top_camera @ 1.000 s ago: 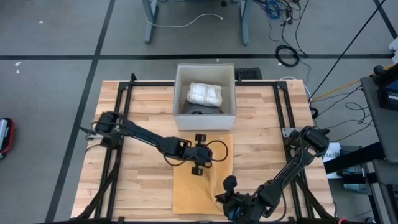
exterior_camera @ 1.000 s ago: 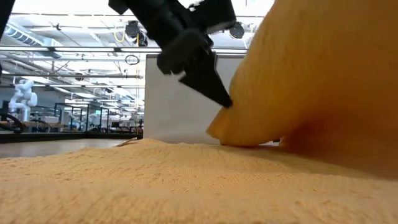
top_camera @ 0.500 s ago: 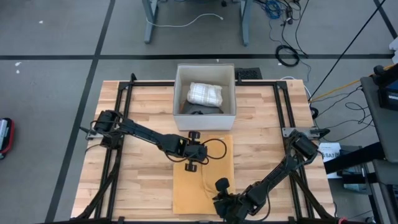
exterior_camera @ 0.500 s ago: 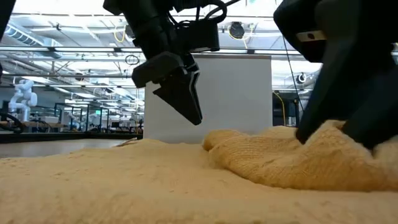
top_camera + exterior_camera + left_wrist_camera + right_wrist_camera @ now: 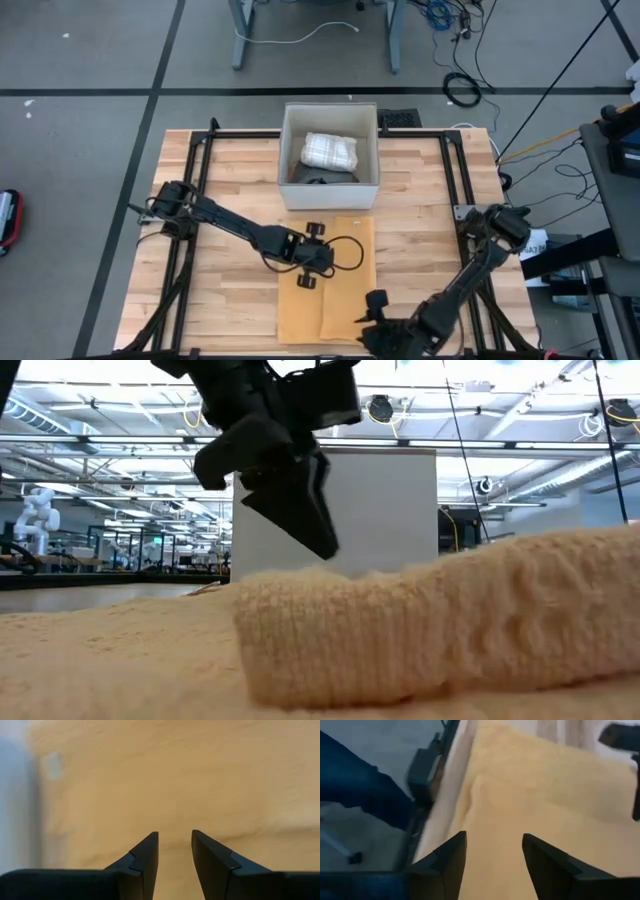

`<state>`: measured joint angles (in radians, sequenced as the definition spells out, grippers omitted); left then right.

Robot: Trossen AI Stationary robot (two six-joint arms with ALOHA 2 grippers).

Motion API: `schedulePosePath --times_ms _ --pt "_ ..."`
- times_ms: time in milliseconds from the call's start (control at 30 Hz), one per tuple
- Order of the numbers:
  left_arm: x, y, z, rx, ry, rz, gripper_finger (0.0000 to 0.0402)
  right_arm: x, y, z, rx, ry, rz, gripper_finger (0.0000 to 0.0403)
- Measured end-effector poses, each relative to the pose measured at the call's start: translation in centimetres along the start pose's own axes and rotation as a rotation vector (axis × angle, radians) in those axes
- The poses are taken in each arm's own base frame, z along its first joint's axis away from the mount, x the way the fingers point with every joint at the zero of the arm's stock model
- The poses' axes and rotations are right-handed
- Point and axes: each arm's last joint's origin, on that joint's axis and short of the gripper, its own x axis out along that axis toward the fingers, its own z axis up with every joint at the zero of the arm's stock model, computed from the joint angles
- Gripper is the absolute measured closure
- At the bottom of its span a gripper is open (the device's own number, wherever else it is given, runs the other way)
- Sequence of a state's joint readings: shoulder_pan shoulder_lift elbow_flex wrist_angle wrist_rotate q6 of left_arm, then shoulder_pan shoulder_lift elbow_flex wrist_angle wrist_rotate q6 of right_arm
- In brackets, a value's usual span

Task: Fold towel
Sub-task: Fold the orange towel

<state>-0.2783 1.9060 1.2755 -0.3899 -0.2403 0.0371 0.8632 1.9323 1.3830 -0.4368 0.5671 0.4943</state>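
At the near edge of the worktop [image 5: 420, 250] we see the right gripper [image 5: 490, 852] over the near end of the yellow towel [image 5: 325, 290]; its fingers [image 5: 447, 857] stand apart with nothing between them. The towel lies flat on the wood in the middle near part of the worktop, a seam running down its length. Farther in, the left gripper [image 5: 174, 851] hovers close above the towel's middle, fingers [image 5: 145, 852] a narrow gap apart and empty. Beyond the towel's far edge stands a white box [image 5: 330, 185] holding a checked cloth [image 5: 330, 151].
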Motion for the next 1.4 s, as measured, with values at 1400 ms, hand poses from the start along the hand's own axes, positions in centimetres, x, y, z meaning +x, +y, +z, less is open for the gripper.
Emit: schedulePosePath --times_ms 1400 --pt "-0.4 -3.7 1.3 0.164 -0.162 -0.045 0.0278 2.4 2.1 0.8 -0.048 -0.083 -0.076 0.0227"
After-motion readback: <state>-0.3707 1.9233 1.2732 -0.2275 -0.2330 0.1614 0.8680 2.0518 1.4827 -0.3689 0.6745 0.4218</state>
